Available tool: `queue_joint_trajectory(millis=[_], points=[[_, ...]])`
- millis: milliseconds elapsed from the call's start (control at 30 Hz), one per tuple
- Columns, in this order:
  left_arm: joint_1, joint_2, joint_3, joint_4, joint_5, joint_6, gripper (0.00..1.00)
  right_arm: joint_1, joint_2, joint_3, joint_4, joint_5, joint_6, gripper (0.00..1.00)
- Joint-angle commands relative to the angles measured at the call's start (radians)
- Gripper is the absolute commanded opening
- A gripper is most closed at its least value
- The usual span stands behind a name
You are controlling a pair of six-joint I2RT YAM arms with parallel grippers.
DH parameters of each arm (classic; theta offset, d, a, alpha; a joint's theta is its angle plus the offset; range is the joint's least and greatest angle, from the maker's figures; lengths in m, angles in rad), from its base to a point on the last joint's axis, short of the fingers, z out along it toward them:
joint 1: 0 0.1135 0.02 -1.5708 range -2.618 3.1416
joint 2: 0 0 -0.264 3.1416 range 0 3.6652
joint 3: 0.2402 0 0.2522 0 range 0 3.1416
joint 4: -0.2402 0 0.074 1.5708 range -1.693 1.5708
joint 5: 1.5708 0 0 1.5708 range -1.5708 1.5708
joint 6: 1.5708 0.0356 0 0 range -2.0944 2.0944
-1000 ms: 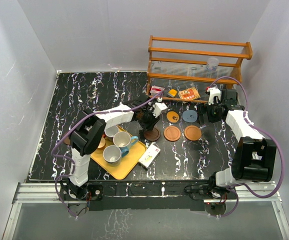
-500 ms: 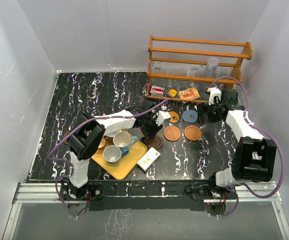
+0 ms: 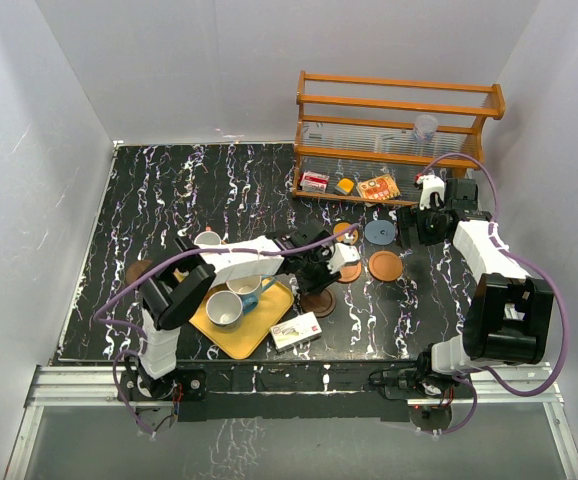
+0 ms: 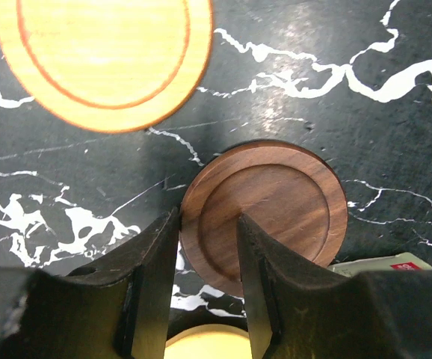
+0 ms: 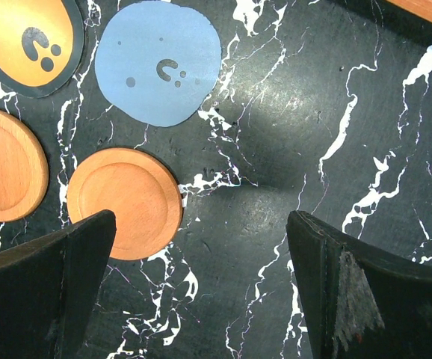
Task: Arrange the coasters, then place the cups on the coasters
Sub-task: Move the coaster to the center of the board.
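The left gripper's parted fingers push a dark brown round wooden coaster (image 4: 276, 206) along the table, with one finger outside the edge and the other on its recessed face. The disc lies flat on the black marbled table (image 4: 395, 45) at the lower middle of the left wrist view, near but apart from an orange-brown round wooden coaster (image 4: 104, 52) at the upper left. The fingers do not grip it, so the safer move is probably a low, level slide rather than a lift. The disc should be set in line with its neighbours, with enough gap for mug handles, and kept off the small white box (image 3: 296, 331) below it in the top view. To come away, spread the fingers first, then rise straight up. The right gripper (image 5: 201, 217), at the right of the top view, hangs spread wide over bare table beside a grey-blue flat coaster (image 5: 160, 63), holding nothing.
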Motion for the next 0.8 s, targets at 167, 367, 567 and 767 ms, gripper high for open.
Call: queue_joint_trajectory(millis=[167,367,567,767], points=[[-0.133,0.119,-0.019,-0.089,-0.07,0.049,0.38,-0.02,-0.042,0.031,0.023,-0.004,-0.003,0.98],[-0.197,0.165,0.044,-0.069,-0.073,0.053,0.38,-0.022,-0.04,0.03,0.025,0.001,-0.003,0.98],[-0.218,0.236,0.129,-0.021,-0.081,0.034,0.38,-0.038,-0.055,0.031,0.032,0.008,0.011,0.98],[-0.226,0.31,0.242,-0.02,-0.067,0.03,0.38,-0.054,-0.061,0.032,0.038,0.02,0.024,0.98]])
